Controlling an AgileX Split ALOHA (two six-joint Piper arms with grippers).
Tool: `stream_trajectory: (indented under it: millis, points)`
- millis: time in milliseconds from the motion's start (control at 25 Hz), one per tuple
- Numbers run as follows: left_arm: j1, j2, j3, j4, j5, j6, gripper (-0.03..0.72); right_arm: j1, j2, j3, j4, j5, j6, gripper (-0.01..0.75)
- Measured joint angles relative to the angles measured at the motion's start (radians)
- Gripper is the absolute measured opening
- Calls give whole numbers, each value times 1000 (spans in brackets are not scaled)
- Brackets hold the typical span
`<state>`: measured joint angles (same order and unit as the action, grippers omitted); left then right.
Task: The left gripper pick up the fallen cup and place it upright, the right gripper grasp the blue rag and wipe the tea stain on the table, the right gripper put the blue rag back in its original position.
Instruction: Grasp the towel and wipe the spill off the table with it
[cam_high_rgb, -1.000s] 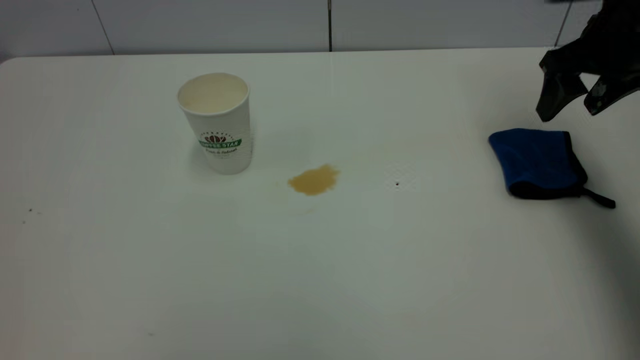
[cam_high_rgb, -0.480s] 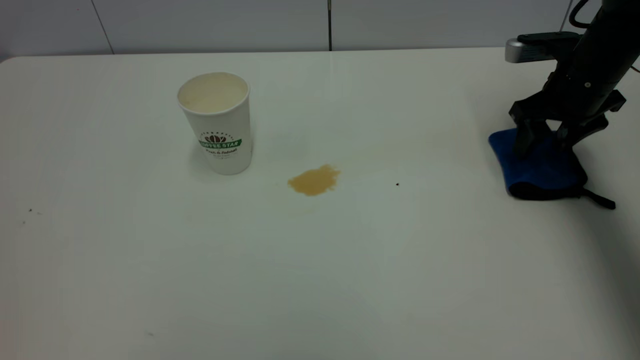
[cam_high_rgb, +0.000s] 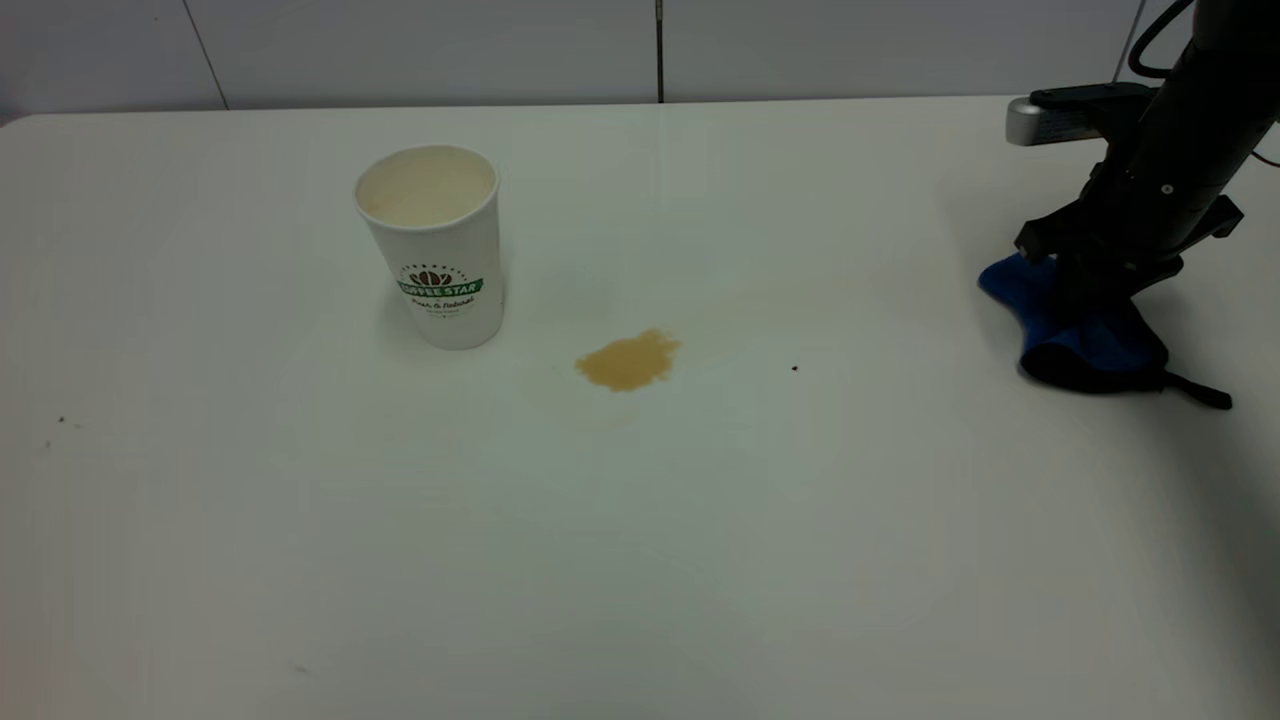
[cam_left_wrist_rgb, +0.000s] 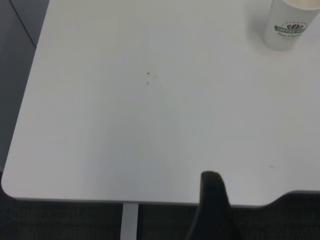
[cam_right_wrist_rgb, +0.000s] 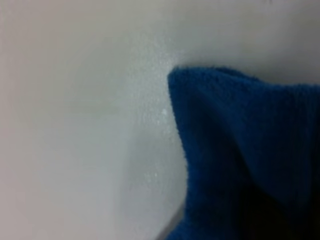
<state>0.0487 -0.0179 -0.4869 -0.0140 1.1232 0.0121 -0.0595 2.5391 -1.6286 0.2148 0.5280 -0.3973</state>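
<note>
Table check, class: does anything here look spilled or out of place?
Yes: a tan tea stain lies on the table beside the upright cup. The blue rag is bunched under the right gripper.

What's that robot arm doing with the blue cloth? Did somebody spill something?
Yes, there is a small brown tea stain on the white table. The cup already stands upright beside it. The right gripper is down at the table's right side, pinching the blue rag, which bunches up between its fingers. The stain is not wiped yet. Only one dark finger of the left gripper shows, at the table's edge, touching nothing.
</note>
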Motion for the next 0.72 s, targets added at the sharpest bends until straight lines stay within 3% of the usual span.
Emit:
stream_trajectory:
  millis: [80, 240, 720]
  points:
    - [0, 0, 0, 0, 0, 0, 566, 1, 0, 0, 11, 4, -2, 69]
    - [0, 0, 0, 0, 0, 0, 566, 20, 0, 0, 68, 14, -40, 59]
    - [0, 0, 0, 0, 0, 0, 566, 280, -69, 0, 313, 28, -186, 59]
